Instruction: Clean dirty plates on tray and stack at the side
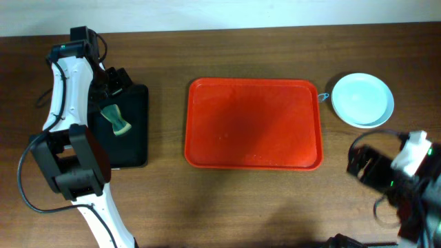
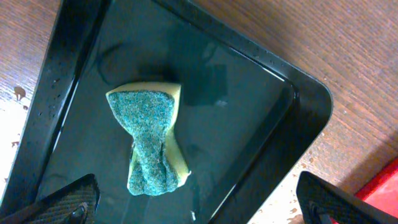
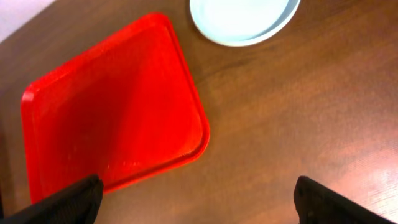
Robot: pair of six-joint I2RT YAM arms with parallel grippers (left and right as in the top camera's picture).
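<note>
A plate sits on the tabletop (image 1: 262, 200) beside the red tray (image 1: 253, 124); left end effector (image 2: 199, 205) hangs open over a sponge (image 2: 149, 140), right end effector (image 3: 202, 202) open too.

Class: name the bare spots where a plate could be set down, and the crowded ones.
Free: inside the red tray; the table strip between it and the black tray; the table along its lower edge. Crowded: black tray with sponge; around the plate.
</note>
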